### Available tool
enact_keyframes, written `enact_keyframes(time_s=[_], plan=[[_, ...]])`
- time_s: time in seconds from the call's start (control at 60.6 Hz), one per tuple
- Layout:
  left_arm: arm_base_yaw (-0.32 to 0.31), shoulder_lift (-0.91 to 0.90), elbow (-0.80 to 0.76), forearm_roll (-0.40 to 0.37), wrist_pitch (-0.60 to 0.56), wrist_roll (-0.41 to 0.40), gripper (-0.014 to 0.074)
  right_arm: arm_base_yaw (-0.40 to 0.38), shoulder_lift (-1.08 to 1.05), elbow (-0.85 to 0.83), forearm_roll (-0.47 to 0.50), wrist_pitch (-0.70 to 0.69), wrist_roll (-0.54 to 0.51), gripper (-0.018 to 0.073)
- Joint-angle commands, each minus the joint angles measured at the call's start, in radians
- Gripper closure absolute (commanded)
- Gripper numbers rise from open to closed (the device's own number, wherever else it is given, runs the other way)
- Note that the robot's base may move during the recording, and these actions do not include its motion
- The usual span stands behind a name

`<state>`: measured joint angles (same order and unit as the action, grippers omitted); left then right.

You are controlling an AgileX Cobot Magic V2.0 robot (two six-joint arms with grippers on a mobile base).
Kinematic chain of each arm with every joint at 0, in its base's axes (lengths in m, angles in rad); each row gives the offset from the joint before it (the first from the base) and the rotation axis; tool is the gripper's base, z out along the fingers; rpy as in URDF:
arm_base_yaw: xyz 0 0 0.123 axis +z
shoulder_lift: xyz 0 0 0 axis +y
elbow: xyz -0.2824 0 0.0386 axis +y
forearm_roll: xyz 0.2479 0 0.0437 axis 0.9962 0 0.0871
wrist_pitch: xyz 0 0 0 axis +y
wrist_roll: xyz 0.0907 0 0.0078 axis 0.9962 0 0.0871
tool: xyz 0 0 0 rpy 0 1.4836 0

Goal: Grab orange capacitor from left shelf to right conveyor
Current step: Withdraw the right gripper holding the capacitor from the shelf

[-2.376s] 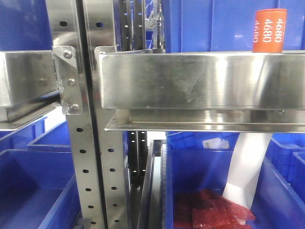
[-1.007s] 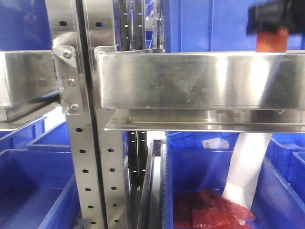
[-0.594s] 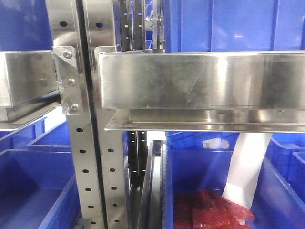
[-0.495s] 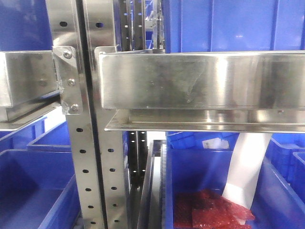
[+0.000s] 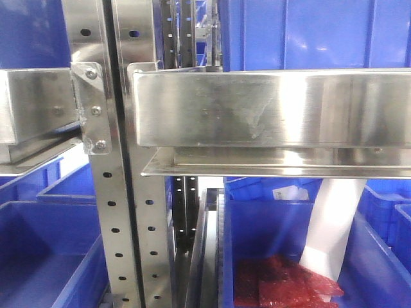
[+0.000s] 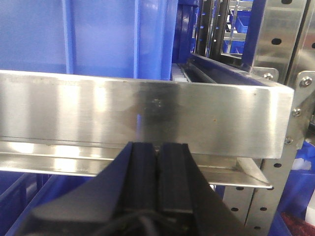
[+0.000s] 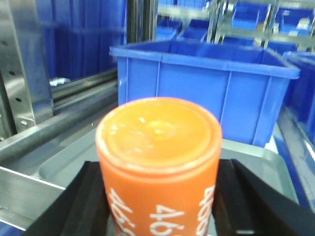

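Observation:
The orange capacitor, with white "4680" print on its side, fills the right wrist view. My right gripper is shut on it, one black finger on each side. It hangs above a grey tray. The left shelf of shiny steel rails and perforated uprights fills the front view, and no capacitor stands on it. My left gripper is shut on nothing, its tips close in front of a shelf rail. The right conveyor is out of view.
Blue bins sit under and behind the rails. One bin holds red packets and a white strip. In the right wrist view a large blue bin stands behind a shallow grey tray, with a steel upright at the left.
The capacitor stood on the shelf's top right rail, a black gripper closed over it, and it has since left the front view. The shelf itself is unchanged.

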<state>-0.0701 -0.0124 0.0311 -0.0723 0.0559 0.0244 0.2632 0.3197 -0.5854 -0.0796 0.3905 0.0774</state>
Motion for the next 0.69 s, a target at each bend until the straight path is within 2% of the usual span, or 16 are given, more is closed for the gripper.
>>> enact_keyframes(time_s=[0.0, 0.677], plan=[[0.000, -0.013, -0.004, -0.002, -0.087, 0.000, 0.0723, -0.001, -0.030, -0.018, -0.010, -0.090, -0.003, 0.0417], [0.000, -0.013, -0.004, -0.002, -0.087, 0.000, 0.0723, -0.001, -0.042, -0.018, -0.010, -0.094, -0.003, 0.0417]])
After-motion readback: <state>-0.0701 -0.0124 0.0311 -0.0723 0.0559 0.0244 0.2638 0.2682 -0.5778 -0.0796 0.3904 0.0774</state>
